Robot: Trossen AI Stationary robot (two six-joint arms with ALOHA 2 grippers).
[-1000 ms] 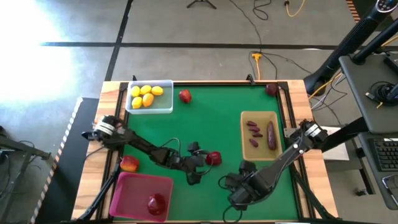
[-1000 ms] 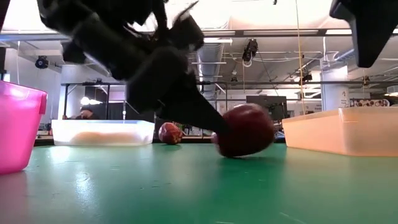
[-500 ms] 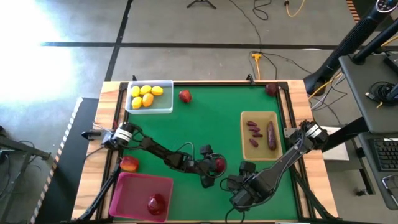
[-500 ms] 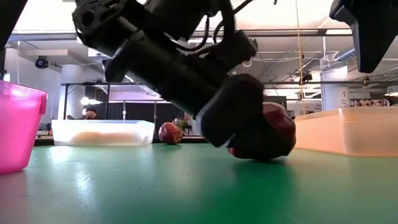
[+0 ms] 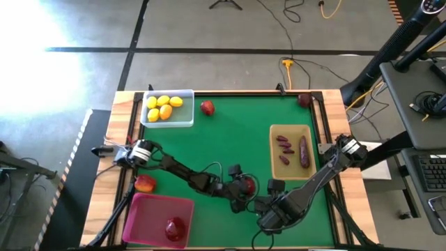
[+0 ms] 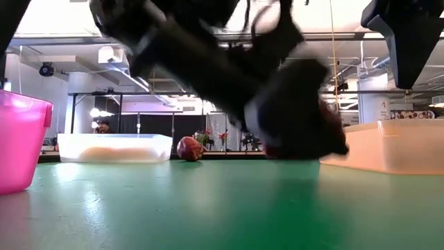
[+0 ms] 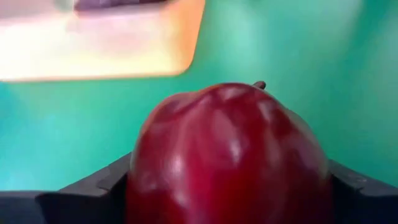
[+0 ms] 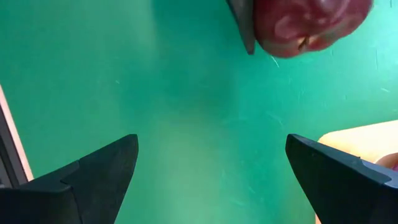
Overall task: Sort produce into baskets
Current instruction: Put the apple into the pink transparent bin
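A dark red apple (image 5: pixel 247 185) is just above the green mat near the table's middle, with my left gripper (image 5: pixel 242 188) closed around it; it fills the left wrist view (image 7: pixel 227 155). My right gripper (image 5: pixel 270 209) hangs open just to the apple's near right, pointing down at bare mat (image 8: pixel 211 174). Yellow lemons lie in the clear bin (image 5: pixel 167 108) at the far left. Purple pieces lie in the tan tray (image 5: pixel 291 150). The pink bin (image 5: pixel 157 219) holds one red fruit. My left gripper has the apple between its two fingers, one finger (image 7: pixel 93 186) on each of the apple's opposite sides (image 7: pixel 140 180). The fingers come slanting down from the table's left. The apple's underside is just clear of the mat and its stem points away from the gripper.
A red fruit (image 5: pixel 207 107) lies beside the clear bin and a darker one (image 5: pixel 304 100) at the far right corner. A red-orange fruit (image 5: pixel 145 183) sits at the left edge above the pink bin. The mat between apple and tray is narrow.
My left gripper has reached toward the table's right and slightly toward its near edge, coming around the apple. The apple has been lifted off the mat and carried a short way in the same direction, closer to the tan tray.
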